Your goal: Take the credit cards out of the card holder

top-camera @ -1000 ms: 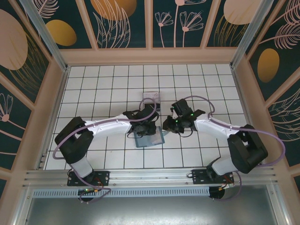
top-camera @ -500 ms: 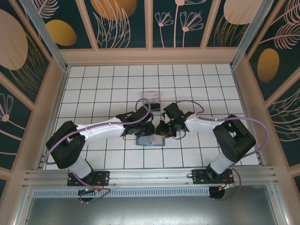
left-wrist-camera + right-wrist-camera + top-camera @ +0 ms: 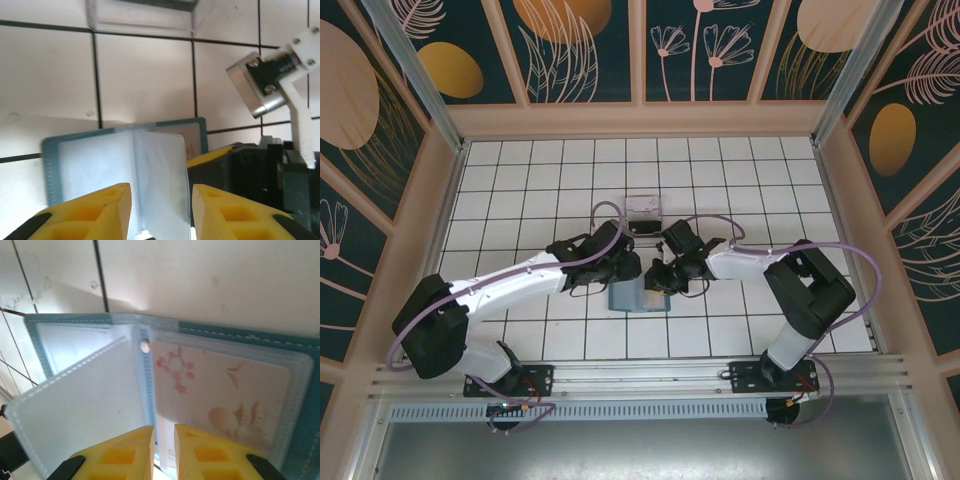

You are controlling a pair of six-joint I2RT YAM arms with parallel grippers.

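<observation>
Ana: White tiled table (image 3: pixel 520 200), with dark walls (image 3: pixel 580 50) full of leaves all around. And in the middle?
Ben: The card holder (image 3: pixel 635 300), teal, lying open on the tiles. Near a clear box (image 3: pixel 643 211), not touching it.
Ana: Open how?
Ben: Like a little book, with one clear page (image 3: pixel 162 175) lifted up at the fold.
Ana: And inside?
Ben: A pale pink card (image 3: pixel 220 395) with blossoms on it, tucked in a see-through pocket on one half. Not out yet.
Ana: What about the left gripper (image 3: pixel 160 210)?
Ben: Hanging over the holder, yellow fingers (image 3: pixel 90 212) partly open, the lifted page right between them. Touching it or not? Cannot tell.
Ana: And the right gripper (image 3: pixel 163 450)?
Ben: Fingers almost together, just a thin gap, over the holder close by the pink card, by the look of it.
</observation>
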